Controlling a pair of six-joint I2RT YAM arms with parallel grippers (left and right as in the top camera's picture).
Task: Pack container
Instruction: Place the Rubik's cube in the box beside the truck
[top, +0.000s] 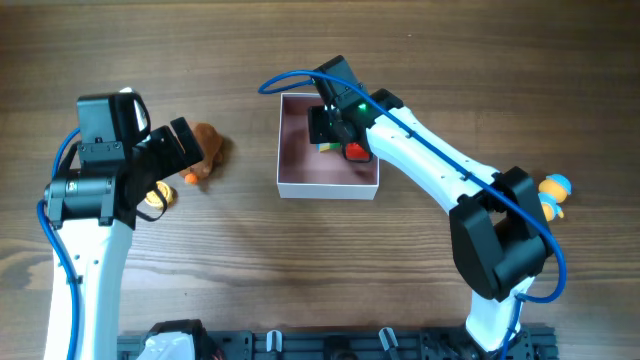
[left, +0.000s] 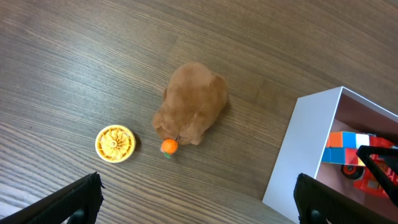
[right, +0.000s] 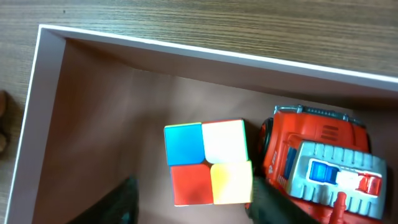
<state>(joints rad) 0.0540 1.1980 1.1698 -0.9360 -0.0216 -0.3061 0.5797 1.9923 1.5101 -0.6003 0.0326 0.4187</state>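
The container (top: 303, 150), a shallow white-walled box with a pink inside, stands at the table's middle. In it lie a coloured cube (right: 207, 162) and a red toy vehicle (right: 323, 168). My right gripper (right: 193, 208) is open and low inside the container (right: 106, 118), its fingers on either side of the cube. In the overhead view the right gripper (top: 328, 125) covers most of the cube. My left gripper (left: 199, 202) is open and empty above bare wood, left of the container's wall (left: 305, 149). A brown plush toy (left: 193, 109) lies just ahead of it.
A small orange ball (left: 168, 147) touches the plush toy (top: 210, 145). A yellow ridged disc (left: 115, 143) lies left of the ball. A blue and yellow toy (top: 553, 192) lies at the far right, beside the right arm's elbow.
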